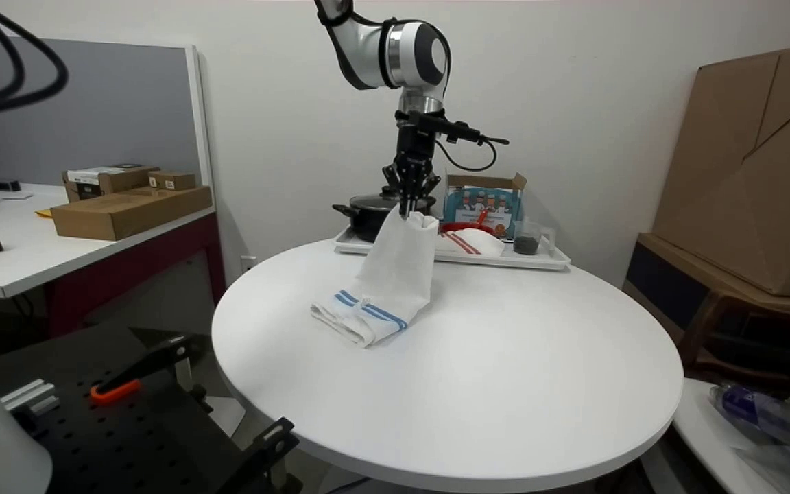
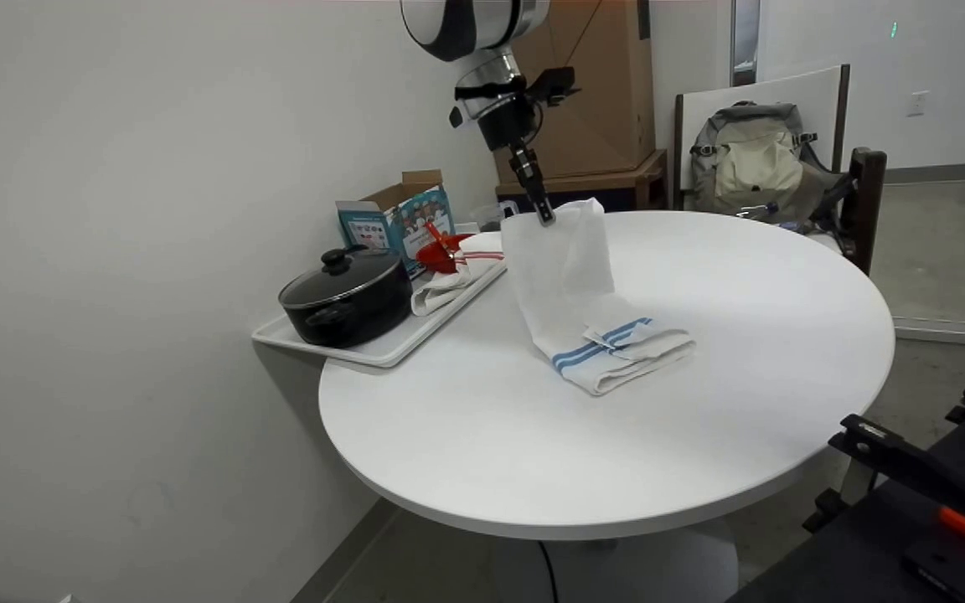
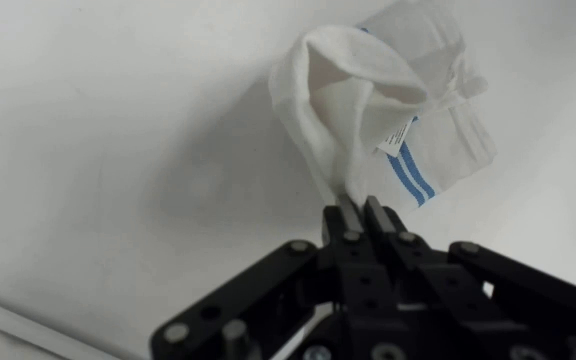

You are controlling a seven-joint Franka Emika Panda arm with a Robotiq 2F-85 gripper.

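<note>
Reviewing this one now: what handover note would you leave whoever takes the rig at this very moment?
Grip: the black two-fingered gripper is shut on the upper part of the white cloth towel with blue stripes.
Things: the towel hangs from it, its folded, striped end resting on the round white table; the black lidded pot stands on the white rectangular tray.
Done: towel gripped, upper part raised.
Left: the striped end is not off the table, and the towel is not released.

Soft, matt cloth towel [image 1: 398, 264], smooth, low-sheen counter [image 1: 539, 370], glossy pot lid [image 1: 367, 202] at its eleven o'clock in an exterior view
</note>
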